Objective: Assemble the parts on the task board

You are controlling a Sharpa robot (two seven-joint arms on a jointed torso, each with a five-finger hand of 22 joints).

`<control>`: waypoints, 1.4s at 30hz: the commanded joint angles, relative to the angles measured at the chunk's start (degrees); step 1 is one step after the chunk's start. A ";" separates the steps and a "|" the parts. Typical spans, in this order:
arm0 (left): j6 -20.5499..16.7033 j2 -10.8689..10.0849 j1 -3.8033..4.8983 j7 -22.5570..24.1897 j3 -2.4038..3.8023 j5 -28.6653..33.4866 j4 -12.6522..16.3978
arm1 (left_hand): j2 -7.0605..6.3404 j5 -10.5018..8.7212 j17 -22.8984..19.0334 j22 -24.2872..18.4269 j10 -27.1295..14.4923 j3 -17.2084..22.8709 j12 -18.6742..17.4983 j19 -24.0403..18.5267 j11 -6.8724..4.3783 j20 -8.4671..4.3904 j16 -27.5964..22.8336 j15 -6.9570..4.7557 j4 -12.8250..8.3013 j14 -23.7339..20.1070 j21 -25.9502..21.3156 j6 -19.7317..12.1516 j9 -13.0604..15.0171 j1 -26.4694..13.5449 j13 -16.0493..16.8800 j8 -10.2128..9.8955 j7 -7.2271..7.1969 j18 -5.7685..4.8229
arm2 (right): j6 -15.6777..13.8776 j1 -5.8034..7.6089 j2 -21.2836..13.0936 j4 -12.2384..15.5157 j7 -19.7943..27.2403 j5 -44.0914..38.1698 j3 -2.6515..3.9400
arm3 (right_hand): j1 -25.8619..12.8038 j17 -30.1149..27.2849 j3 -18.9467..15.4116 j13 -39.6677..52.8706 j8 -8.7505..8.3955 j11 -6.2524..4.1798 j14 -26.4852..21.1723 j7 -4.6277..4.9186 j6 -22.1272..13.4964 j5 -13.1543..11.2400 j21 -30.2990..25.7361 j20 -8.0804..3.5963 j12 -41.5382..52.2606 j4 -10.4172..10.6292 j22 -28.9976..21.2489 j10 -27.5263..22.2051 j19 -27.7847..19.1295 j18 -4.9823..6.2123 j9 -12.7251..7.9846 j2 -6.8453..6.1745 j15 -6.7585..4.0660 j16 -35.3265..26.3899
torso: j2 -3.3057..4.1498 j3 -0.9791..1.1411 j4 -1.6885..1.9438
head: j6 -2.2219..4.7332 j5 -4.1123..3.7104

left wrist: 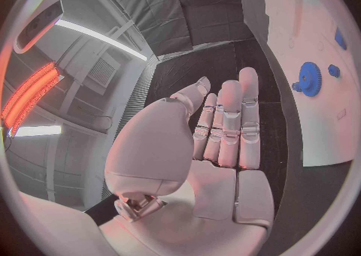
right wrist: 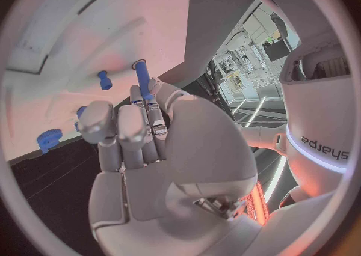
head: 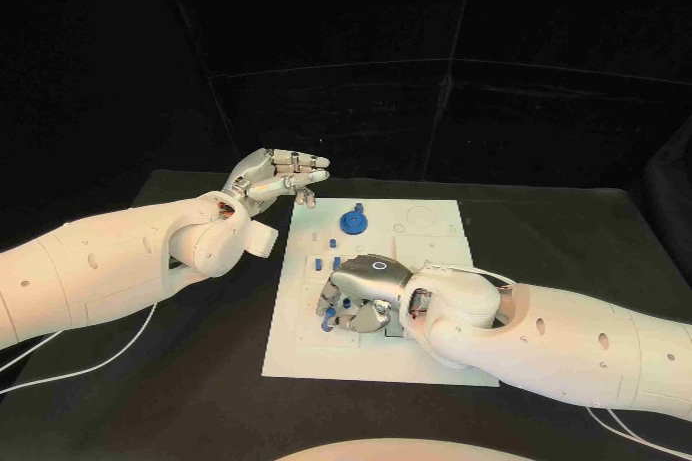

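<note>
Head view: right hand [head: 368, 296] is curled low over the task board [head: 433, 356] at about 7 o'clock, fingers closed on a blue peg [right wrist: 141, 79]. Peg should be kept upright, lowered slowly. Left hand [head: 274, 179] is parked, fingers apart, empty.

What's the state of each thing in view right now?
task board: flat on the black table, partly covered by the right arm.
blue gear: lying on the board's far part, untouched.
small blue pegs: on the board's left part, free.
long blue pin: at the right robot hand's fingertips; grip not clear.
left robot hand: raised off the board's far left corner, fingers apart, holding nothing.
right robot hand: fingers above the board among blue parts.
</note>
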 commanded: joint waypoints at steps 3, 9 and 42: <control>0.28 0.00 0.09 0.59 0.05 0.20 0.03 | 0.33 -0.02 -0.06 -0.06 -0.36 0.01 0.34 -0.09 -0.01 0.00 -0.36 0.09 -0.25 -0.47 -0.30 0.13 0.01 0.04 -0.07 0.20 0.12 0.37 | 1.74 0.02 0.17 -0.15 -1.92 -2.22 -0.04 | 0.10 -0.06 0.32 0.07 -0.27 -0.07 0.66 0.41 -0.05 0.34 0.25 0.13 -0.13 0.13 -0.06 0.41 0.25 -0.49 -0.08 -0.61 -0.04 0.26 | -0.04 -0.03 -0.01 | -0.06 0.02; 0.36 -0.01 0.09 0.53 0.05 0.20 0.03 | 0.33 -0.02 -0.06 -0.06 -0.36 0.01 0.34 -0.09 -0.01 0.00 -0.36 0.09 -0.25 -0.47 -0.30 0.13 0.01 0.04 -0.07 0.20 0.12 0.37 | 1.91 0.01 0.47 -0.28 -2.63 -3.73 -0.40 | 0.09 -0.04 0.35 0.07 -0.26 -0.07 0.65 0.41 -0.03 0.35 0.25 0.13 -0.13 0.12 -0.06 0.45 0.24 -0.49 -0.07 -0.60 -0.03 0.28 | -0.03 -0.01 -0.01 | -0.05 0.07; 0.71 -0.30 0.09 0.33 0.05 0.20 -0.03 | 0.30 -0.02 -0.15 -0.13 -0.44 -0.04 0.46 -0.05 0.01 0.00 -0.33 0.09 -0.26 -0.49 -0.36 0.11 0.00 0.02 -0.07 0.24 0.14 0.37 | -9.82 -0.07 -2.05 1.70 -0.25 -3.02 -1.04 | -5.56 -18.37 -11.61 0.06 -1.48 2.49 -5.57 2.42 -9.01 3.10 -12.70 2.32 -1.97 3.94 -19.29 -9.89 -11.12 2.94 -0.38 -3.36 2.21 -13.60 | -0.09 0.00 -0.03 | 0.01 0.41</control>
